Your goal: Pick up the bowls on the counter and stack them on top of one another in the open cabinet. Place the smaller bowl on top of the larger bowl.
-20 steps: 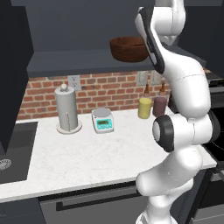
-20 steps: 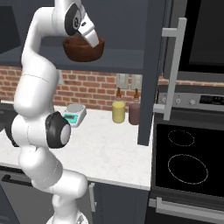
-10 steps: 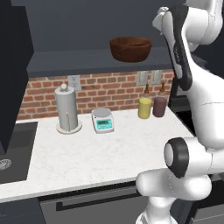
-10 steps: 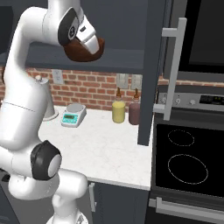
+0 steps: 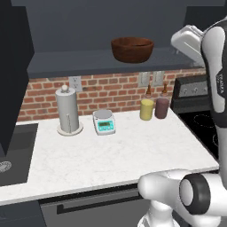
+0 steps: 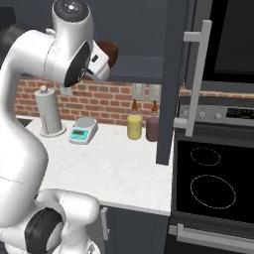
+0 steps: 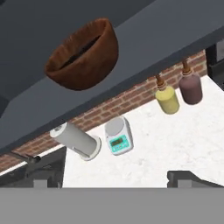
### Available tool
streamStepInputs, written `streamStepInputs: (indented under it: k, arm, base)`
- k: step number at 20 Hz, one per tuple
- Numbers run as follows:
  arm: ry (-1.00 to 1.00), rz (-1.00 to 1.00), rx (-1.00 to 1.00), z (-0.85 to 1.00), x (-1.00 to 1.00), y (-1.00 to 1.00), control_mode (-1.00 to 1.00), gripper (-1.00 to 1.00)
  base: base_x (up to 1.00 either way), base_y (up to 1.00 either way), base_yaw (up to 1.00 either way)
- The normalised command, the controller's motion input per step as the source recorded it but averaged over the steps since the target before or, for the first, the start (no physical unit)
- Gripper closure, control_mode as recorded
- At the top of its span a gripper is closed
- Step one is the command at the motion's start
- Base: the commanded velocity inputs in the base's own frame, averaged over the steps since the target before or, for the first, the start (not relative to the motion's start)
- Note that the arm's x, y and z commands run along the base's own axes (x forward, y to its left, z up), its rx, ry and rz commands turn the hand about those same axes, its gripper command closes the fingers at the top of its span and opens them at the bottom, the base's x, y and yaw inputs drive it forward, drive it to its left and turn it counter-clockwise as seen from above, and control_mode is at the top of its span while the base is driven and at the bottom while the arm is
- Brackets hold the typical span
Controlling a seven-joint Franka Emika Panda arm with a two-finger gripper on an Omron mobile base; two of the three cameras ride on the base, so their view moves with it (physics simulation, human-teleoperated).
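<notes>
2 bowls shelved, 0 to go
The brown bowl (image 5: 132, 48) sits in the open cabinet (image 5: 88, 60); gripper (image 7: 109, 178) spread wide, empty; black bowl inside the brown one.

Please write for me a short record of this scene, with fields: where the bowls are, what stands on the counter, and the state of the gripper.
larger bowl: reddish-brown bowl, upright on the shelf of the open cabinet
smaller bowl: inside the larger bowl on the shelf
counter: paper towel holder, small kitchen scale, yellow jar, maroon jar
gripper: open, empty, apart from the bowl
beside counter: black stove top
</notes>
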Motion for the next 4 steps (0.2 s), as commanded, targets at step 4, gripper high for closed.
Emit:
streamStepInputs:
  k: [4]
  arm:
    - [0.02, 0.26, -0.07, -0.49, -0.55, 0.02, -1.0, -1.0]
  base:
    - [0.0, 0.0, 0.0]
